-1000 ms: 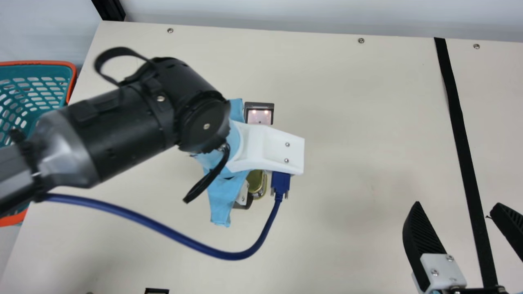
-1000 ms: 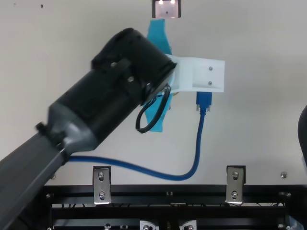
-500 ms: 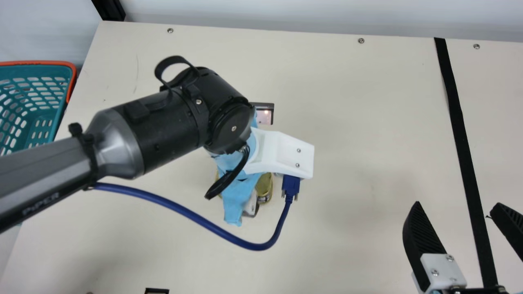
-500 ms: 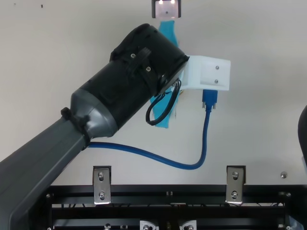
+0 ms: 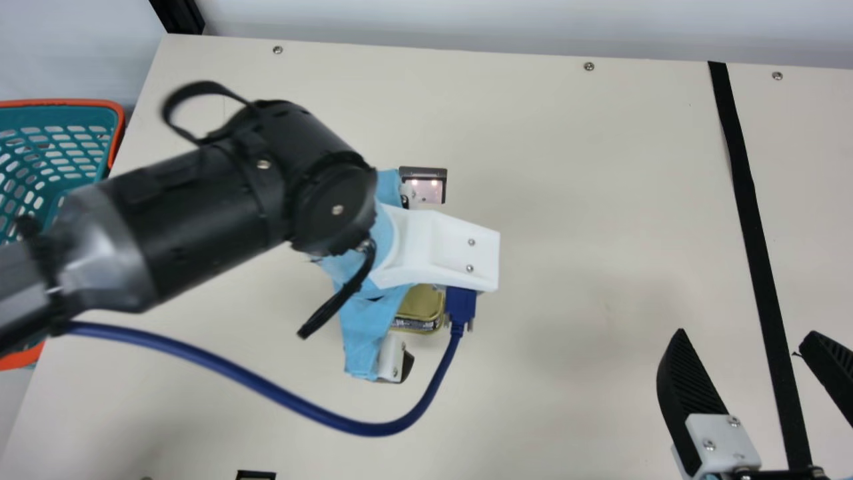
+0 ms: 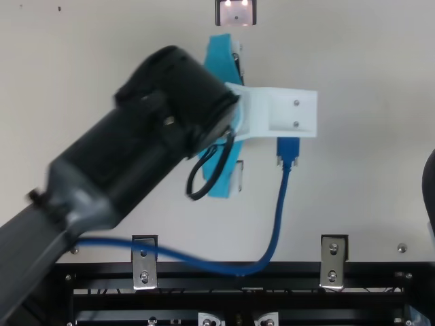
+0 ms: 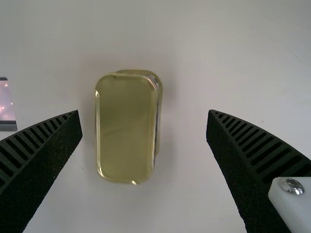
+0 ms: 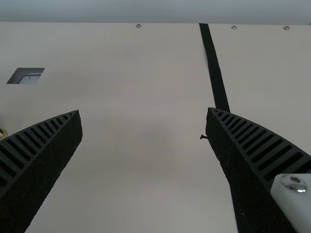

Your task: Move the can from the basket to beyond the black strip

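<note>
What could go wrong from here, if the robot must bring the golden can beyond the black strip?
The golden can sits off-centre between the open fingers of the left gripper, so one finger may touch first and push it. The right gripper is beside the black strip, so the arms might collide there. The looped blue cable could perhaps snag.

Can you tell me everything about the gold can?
The gold can is shiny and boxy with rounded corners, and looks like metal. Its top is plain, with a thin rim; its side has dark printing. It seems to lie flat on the table, beneath the left hand, between open fingers that don't touch it.
</note>
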`<state>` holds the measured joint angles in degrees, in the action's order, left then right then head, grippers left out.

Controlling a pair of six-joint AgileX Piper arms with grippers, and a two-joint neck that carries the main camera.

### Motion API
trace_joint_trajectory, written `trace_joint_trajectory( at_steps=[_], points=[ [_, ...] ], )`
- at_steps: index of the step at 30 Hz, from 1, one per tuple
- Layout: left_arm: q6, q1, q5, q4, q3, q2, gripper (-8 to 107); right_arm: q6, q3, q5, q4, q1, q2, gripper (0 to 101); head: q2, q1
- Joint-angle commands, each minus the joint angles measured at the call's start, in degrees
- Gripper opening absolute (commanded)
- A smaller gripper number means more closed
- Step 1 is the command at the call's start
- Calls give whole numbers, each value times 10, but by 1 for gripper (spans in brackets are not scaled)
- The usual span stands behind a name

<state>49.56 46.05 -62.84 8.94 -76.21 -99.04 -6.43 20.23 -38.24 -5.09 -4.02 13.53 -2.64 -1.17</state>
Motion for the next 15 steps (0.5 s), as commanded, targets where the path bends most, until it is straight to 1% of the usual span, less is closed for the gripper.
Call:
trace_joint_trajectory(
  at_steps=[1, 4, 8, 10, 15],
  points=[
    [-5, -7, -5, 7, 8, 35, 90, 0, 0, 0, 0, 0, 0, 101, 2, -2],
    [-20, -24, -4, 10, 22, 76, 90, 0, 0, 0, 0, 0, 0, 101, 2, -2],
    [-61, -57, 16, -10, 47, 132, 90, 0, 2, 2, 2, 2, 4, 101, 2, -2],
    [-85, -76, 33, -24, 62, 161, 90, -1, 9, 10, 3, 5, 16, 101, 2, -2],
    [-150, -130, 85, -61, 102, 229, 90, -10, 32, 47, 7, 21, 69, 101, 2, -2]
  ],
)
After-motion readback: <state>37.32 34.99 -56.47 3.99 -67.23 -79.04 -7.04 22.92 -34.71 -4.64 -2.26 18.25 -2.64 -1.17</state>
